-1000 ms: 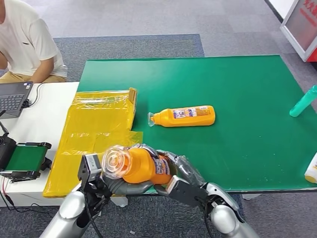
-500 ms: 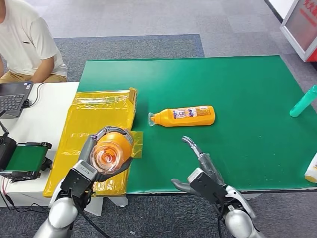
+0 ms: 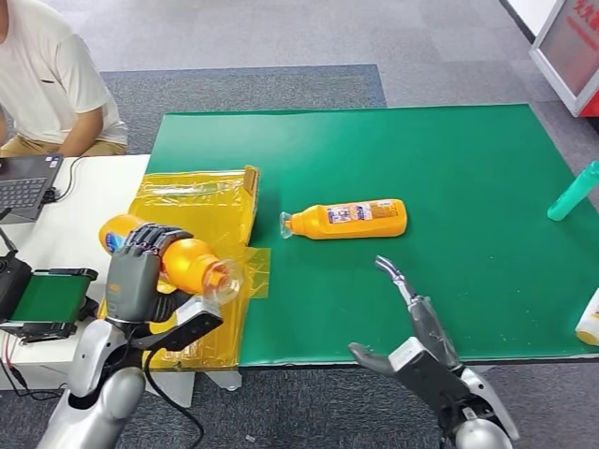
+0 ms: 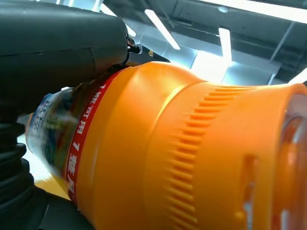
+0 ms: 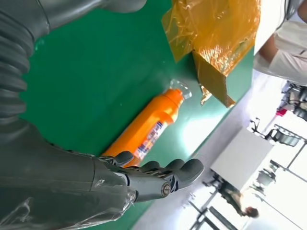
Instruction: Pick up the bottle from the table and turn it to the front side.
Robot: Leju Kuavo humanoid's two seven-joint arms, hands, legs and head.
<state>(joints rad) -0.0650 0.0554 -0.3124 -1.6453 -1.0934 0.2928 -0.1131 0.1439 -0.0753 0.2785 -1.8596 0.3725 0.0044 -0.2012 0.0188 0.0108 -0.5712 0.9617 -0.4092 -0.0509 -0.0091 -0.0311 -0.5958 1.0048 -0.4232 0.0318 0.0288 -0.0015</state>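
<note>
My left hand (image 3: pixel 139 281) grips an orange bottle (image 3: pixel 185 263) above the yellow plastic at the table's left end, its clear cap (image 3: pixel 225 277) pointing right. The left wrist view shows that bottle (image 4: pixel 173 148) close up with its red-edged label (image 4: pixel 77 139). A second orange bottle (image 3: pixel 346 219) lies on its side on the green table (image 3: pixel 424 159), cap to the left. My right hand (image 3: pixel 413 332) hovers open near the table's front edge, fingers spread, holding nothing. In the right wrist view the lying bottle (image 5: pixel 148 129) shows beyond my fingers (image 5: pixel 163 175).
A yellow plastic-lined box (image 3: pixel 191 224) sits at the table's left. A teal bottle (image 3: pixel 574 192) and a white-yellow bottle (image 3: pixel 589 318) lie at the right edge. A person (image 3: pixel 50 79) sits by a laptop (image 3: pixel 24 182) on the white side table.
My left hand has carried the orange bottle left and turned it so the cap points right. My right hand let go of it and drew back to the right, open.
</note>
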